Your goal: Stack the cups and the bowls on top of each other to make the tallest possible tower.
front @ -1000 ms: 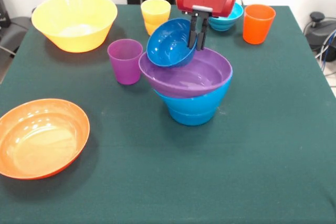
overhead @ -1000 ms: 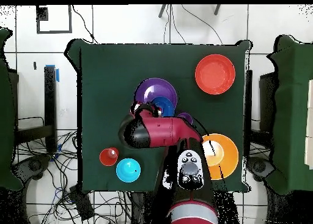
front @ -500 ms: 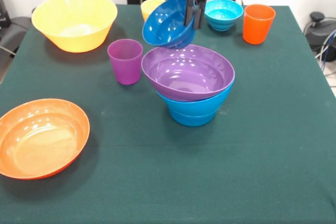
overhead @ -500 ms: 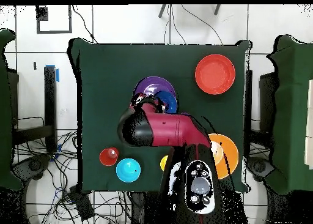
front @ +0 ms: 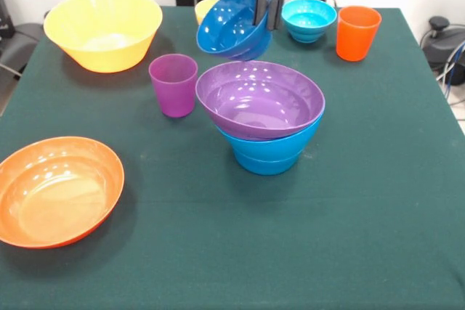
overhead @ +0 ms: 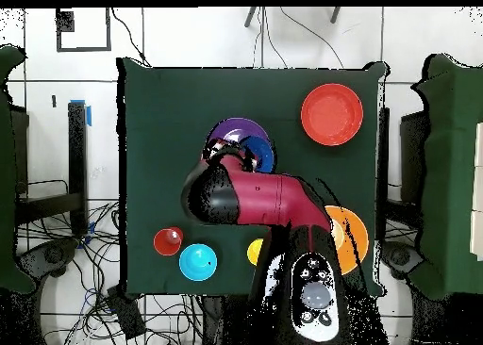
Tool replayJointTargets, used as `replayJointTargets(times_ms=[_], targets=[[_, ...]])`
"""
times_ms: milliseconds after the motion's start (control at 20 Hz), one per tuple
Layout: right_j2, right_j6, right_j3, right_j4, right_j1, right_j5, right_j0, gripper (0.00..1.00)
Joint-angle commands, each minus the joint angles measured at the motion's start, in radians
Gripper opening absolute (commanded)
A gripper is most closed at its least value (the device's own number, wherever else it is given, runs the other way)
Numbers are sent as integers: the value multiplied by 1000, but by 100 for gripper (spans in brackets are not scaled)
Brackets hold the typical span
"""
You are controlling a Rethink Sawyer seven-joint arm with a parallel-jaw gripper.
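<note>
Left of frame: wide orange bowl (front: pixel 58 190) lower left, large yellow bowl (front: pixel 103 30) upper left, both upright on the table (front: pixel 363 215).
Centre: purple bowl (front: pixel 259 98) nested, slightly canted, on a mid-blue bowl (front: pixel 267 152).
Top centre: claw (front: pixel 266 5) pinched shut on the dark blue bowl (front: pixel 232 23) by its rim.
Pointing: mouth tilted toward frame left.
Risk: one-sided rim grip may let it swing or slip.
</note>
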Motion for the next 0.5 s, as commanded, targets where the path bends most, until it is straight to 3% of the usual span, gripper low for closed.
replayJointTargets(times_ms=[50,500], targets=[[77,93,-15,14,89,-2,20,0],[56,107,-54,14,152,-67,42,0]])
